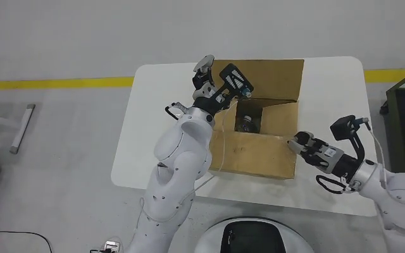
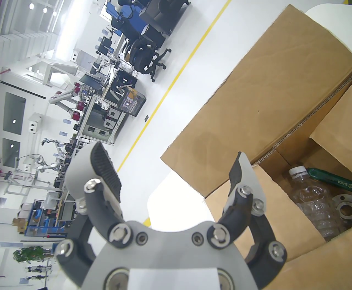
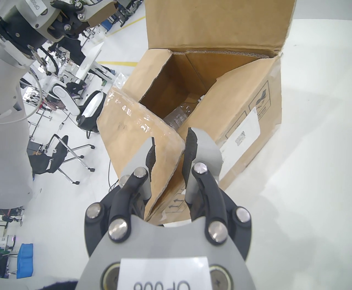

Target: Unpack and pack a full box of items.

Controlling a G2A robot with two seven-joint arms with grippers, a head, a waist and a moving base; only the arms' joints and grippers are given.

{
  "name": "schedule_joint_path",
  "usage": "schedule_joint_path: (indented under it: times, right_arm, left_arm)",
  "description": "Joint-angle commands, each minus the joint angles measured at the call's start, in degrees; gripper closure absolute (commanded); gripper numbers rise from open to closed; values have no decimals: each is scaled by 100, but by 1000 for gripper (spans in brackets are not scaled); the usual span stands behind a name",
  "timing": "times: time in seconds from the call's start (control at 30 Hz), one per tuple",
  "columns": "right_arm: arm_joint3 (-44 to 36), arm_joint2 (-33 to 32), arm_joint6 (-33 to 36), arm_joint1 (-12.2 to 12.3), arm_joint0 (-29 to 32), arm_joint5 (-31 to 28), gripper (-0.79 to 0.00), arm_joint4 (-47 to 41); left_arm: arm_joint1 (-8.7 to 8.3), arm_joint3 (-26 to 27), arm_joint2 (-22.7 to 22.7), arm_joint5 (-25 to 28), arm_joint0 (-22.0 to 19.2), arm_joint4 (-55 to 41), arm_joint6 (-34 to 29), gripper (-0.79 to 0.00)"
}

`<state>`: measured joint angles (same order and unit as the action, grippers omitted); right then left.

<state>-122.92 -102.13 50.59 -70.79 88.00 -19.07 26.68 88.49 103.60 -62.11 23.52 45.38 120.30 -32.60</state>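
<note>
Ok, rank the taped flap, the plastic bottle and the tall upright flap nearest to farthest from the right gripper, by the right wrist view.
1. The taped flap, between the right gripper's part-open fingers at the box's near corner.
2. The plastic bottle, down inside the box.
3. The tall upright flap, on the box's far side.
</note>
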Motion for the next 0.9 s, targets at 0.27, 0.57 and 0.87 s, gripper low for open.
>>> schedule_joint_path:
  times: [0.27,0.57,0.87]
  right_arm:
    - [-149,-146,524,117,244,-245,-262,-763]
    - [-421,-122,86,194,275,-753,0,-253]
    - [-818,-259,-1220,242,198,-1978,0,1089]
  left_arm:
    - [0,0,0,0,0,0,0,-785]
    - [0,0,0,0,0,0,0,-785]
    - [-7,24,-5,180,6,-36,66,-785]
